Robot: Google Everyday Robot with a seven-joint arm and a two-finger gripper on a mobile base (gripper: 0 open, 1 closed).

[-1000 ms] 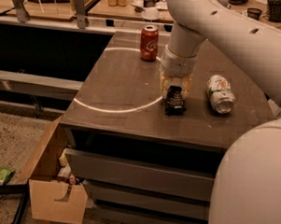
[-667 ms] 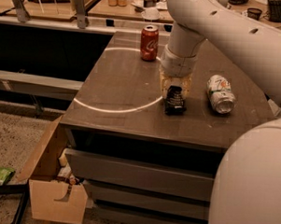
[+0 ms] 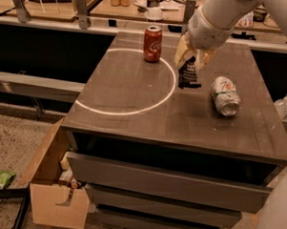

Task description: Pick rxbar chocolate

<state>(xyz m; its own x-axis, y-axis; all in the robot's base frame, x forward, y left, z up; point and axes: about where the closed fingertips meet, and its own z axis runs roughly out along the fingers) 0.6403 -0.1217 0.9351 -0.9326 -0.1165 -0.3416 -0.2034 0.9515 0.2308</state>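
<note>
On the far right part of the dark table (image 3: 147,126), in the 1 camera view I have, the gripper (image 3: 192,62) hangs from the arm at top right, clenched on the rxbar chocolate (image 3: 188,76). Its 2 pale fingers (image 3: 182,52) bracket the upper end of the black wrapper. The bar sits directly under the claw, so no sideways offset is left. Its long axis runs nearly vertical in the frame, with the lower end pointing at the tabletop just outside the white ring's right edge. I cannot tell whether that end touches the surface. A red cola can (image 3: 152,37) stands apart to the left, and a dented white-green can (image 3: 225,95) lies near on the right. I judge the lift should go straight up.
</note>
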